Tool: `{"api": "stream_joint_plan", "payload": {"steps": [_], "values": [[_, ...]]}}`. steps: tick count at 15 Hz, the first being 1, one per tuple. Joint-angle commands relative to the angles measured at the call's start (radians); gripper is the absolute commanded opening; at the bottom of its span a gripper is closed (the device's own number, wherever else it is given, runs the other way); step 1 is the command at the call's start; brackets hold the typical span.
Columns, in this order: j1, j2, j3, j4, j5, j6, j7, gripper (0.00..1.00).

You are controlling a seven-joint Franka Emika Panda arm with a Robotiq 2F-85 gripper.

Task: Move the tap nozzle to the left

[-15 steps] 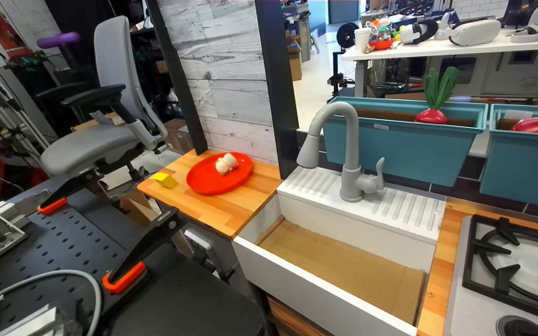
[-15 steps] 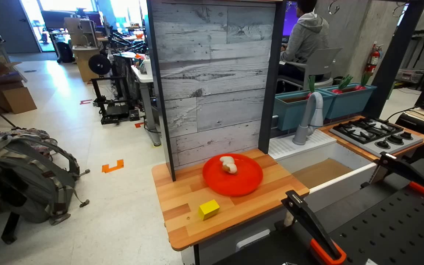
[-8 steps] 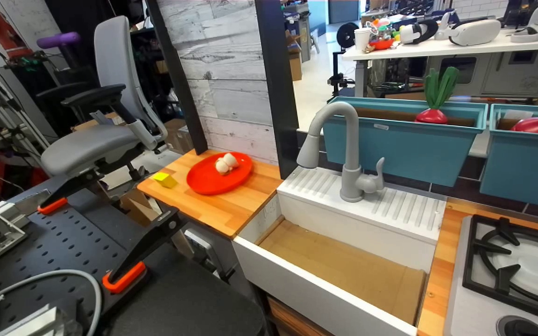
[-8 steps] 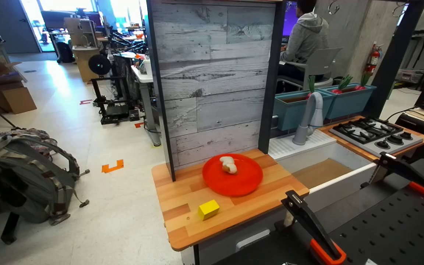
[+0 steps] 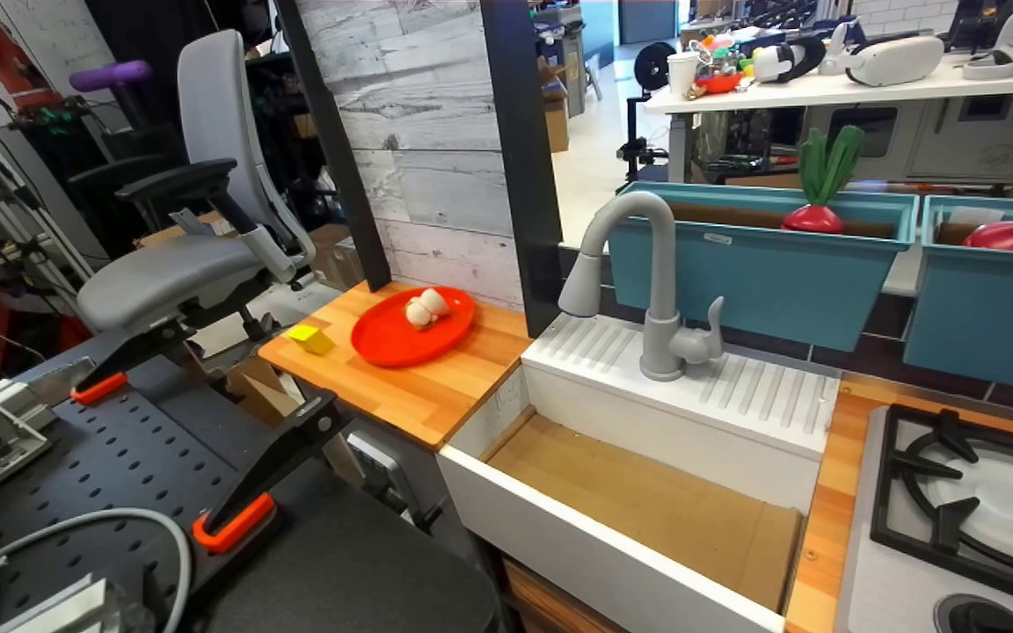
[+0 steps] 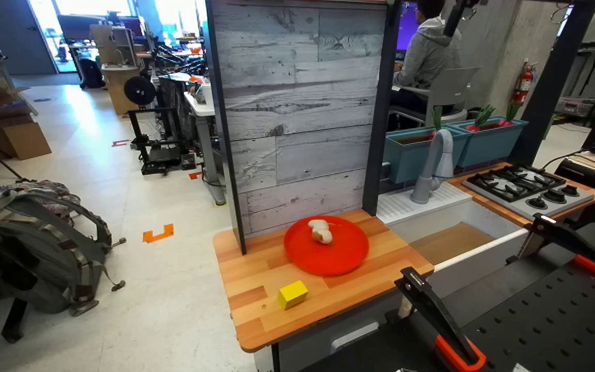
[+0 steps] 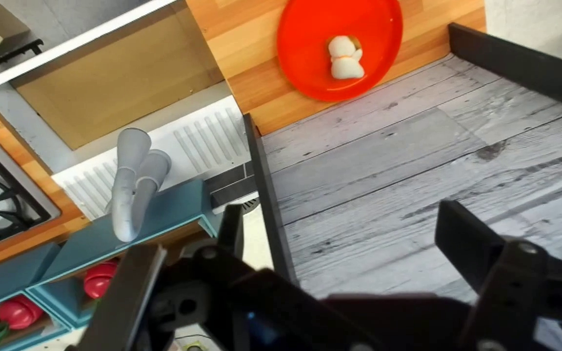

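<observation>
The tap nozzle is a grey arched spout above the sink; it shows in both exterior views [image 5: 663, 264] [image 6: 444, 165]. In an exterior view its downturned end [image 5: 583, 286] points down and left. In the wrist view the tap nozzle [image 7: 125, 195] is seen from above, left of my fingers. My gripper [image 7: 342, 214] is open and empty, its fingers wide apart with the whitewashed panel behind the gap. It is apart from the spout. A dark part that looks like the gripper's tip [image 6: 455, 18] shows at the top edge of an exterior view.
The short lever handle [image 5: 709, 338] sits right of the spout base. The sink [image 5: 612, 563] lies in front. Teal planters [image 5: 753, 281] stand behind. A dark post [image 5: 524, 158] and panel [image 5: 436, 132] rise on the left. A red plate [image 5: 383, 338] holds white mushroom-like pieces near a yellow block [image 5: 310, 339].
A dark part of the arm or gripper has come into view at the top edge of an exterior view. The tap nozzle and the other things have not moved.
</observation>
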Motion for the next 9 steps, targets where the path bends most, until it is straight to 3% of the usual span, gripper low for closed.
{"api": "stream_joint_plan", "payload": {"steps": [1, 9], "values": [[-0.017, 0.104, -0.053, 0.045, -0.035, 0.063, -0.018, 1.0], [-0.048, 0.32, -0.148, 0.148, -0.041, 0.145, -0.095, 1.0]]}}
